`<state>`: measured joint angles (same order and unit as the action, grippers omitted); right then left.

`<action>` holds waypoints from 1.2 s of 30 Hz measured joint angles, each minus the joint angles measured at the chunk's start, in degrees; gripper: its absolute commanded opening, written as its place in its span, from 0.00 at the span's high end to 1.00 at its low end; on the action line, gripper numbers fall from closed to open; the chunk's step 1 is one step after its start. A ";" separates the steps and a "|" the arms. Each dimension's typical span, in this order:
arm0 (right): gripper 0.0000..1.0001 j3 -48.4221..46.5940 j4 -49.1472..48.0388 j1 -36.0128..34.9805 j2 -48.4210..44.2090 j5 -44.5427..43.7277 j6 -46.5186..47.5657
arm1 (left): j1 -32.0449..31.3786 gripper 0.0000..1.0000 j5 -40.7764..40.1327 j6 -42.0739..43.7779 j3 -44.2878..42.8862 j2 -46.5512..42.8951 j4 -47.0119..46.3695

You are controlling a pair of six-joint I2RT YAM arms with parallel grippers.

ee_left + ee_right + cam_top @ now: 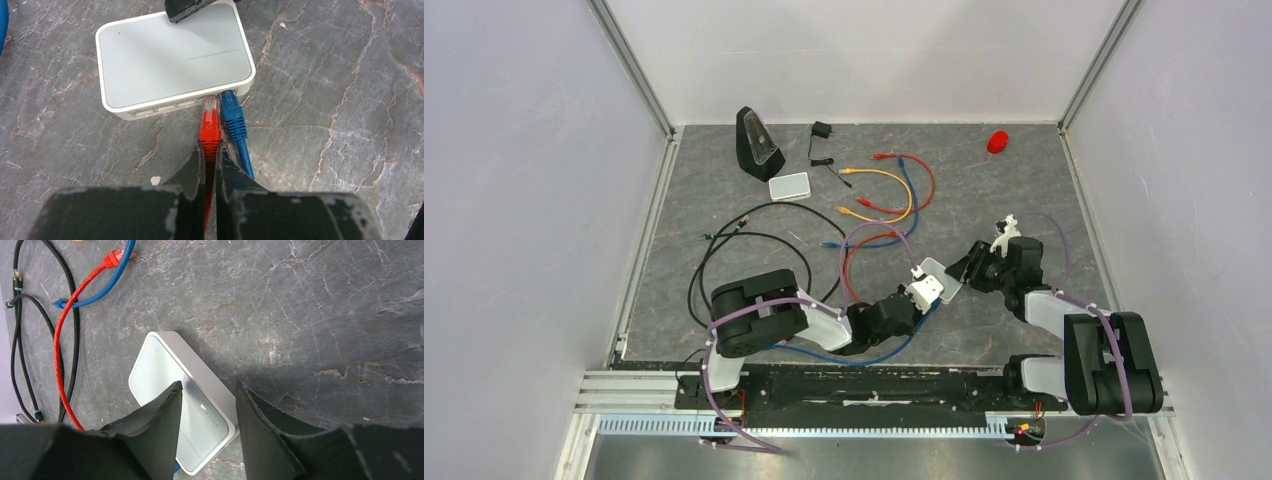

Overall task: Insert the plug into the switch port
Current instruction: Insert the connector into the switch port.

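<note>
Grey, marble-veined table (pixel 1044 200) lies between plain white walls, with both arms reaching low toward its near middle: the left arm (pixel 759 318) from the left, the right arm (pixel 1104 365) from the right. Loose black, red, blue and orange cables (pixel 874 215) sprawl across the centre, and a black wedge-shaped device (pixel 757 145) stands at the back. The switch (pixel 170 60), a flat pale box, sits on the table between the two grippers. The right gripper (pixel 207 387) hangs over its far edge with its jaws apart, gripping nothing, one finger above the box's top face. The left gripper (pixel 210 150) is clamped on the red plug (pixel 210 127). The plug's clear tip is at the switch port (pixel 210 101), just left of a blue plug (pixel 233 117) already seated; whether the red one is fully in cannot be told.
</note>
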<state>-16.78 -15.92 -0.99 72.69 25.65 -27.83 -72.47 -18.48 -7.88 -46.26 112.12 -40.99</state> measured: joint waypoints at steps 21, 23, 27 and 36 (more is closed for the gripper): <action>0.58 4.31 -4.90 0.48 -2.16 0.13 -3.82 | -0.96 0.98 -5.11 0.02 -1.75 0.72 1.99; 0.58 4.81 -5.77 0.52 -2.25 0.13 -4.24 | -1.03 0.98 -5.51 0.02 -1.77 0.76 1.97; 0.58 5.18 -7.06 0.55 -1.75 0.55 -4.28 | -1.11 0.98 -6.03 0.02 -1.79 0.76 1.99; 0.58 6.03 -9.75 0.87 -0.81 1.92 -3.78 | -1.18 0.98 -7.37 -0.11 -3.17 0.76 4.92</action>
<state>-10.74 -25.67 -0.12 71.88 27.57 -31.62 -73.65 -25.85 -7.99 -49.43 112.88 -36.07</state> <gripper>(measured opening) 0.424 0.061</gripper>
